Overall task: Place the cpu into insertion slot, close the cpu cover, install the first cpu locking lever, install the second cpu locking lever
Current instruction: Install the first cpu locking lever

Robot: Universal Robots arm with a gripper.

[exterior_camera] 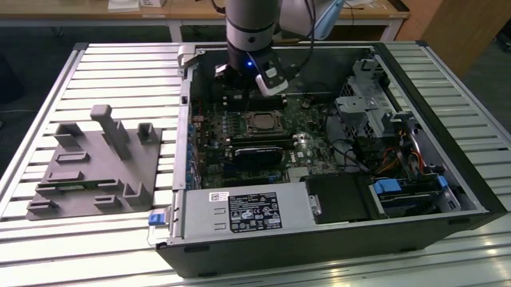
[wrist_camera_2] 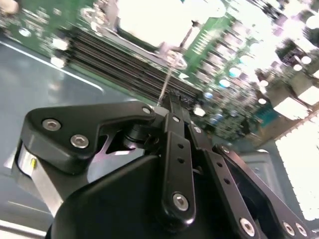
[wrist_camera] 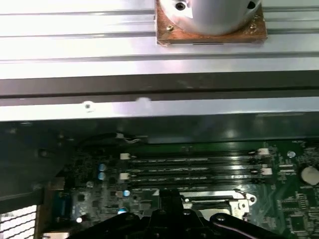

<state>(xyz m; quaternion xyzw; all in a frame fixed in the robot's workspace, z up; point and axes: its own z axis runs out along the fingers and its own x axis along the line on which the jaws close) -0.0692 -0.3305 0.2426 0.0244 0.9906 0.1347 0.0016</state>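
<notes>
Exterior view high, oblique; both wrist views close over motherboard

From where I stand, the arm runs out of the exterior view's upper edge, and its wrist blocks the far strip of the board inside the computer case. The socket is too small there to tell whether it is closed or latched. In the second wrist view glare washes the socket to white, and the gripper hides whatever lies beneath it. In the first wrist view the gripper's dark body covers part of the socket, and the picture's edge cuts off the rest.
</notes>
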